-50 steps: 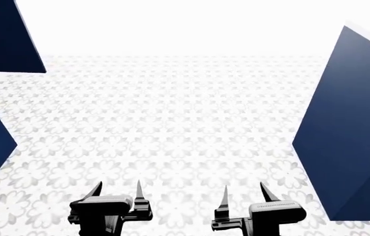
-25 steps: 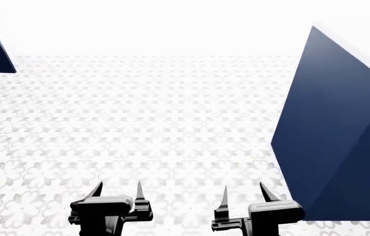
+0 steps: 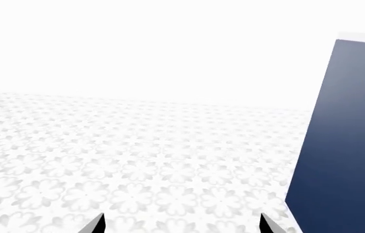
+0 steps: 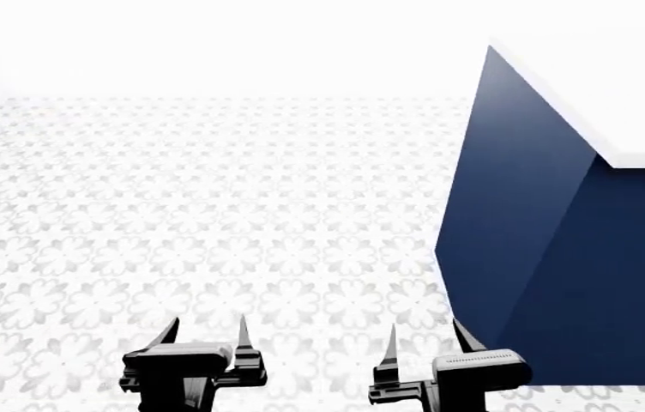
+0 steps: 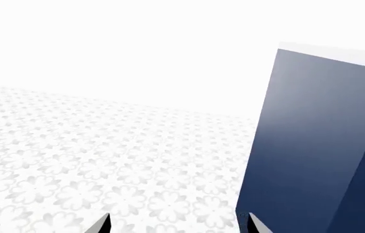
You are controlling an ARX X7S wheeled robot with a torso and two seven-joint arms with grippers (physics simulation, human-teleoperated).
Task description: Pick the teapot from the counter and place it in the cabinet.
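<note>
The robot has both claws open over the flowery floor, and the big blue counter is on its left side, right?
Not quite. Both claws, left and right, are open over the flowery floor, but the head view shows the blue counter on the robot's right side.

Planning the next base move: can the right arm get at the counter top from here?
Probably not yet. The right gripper hangs over the floor tiles, jaws open, while the counter top sits off to its right, beyond the navy base. No teapot shows.

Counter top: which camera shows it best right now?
The head view. There the counter shows its white slab top above the navy base. Both wrist views catch mainly the navy side with only a thin white edge. No teapot shows in any view.
</note>
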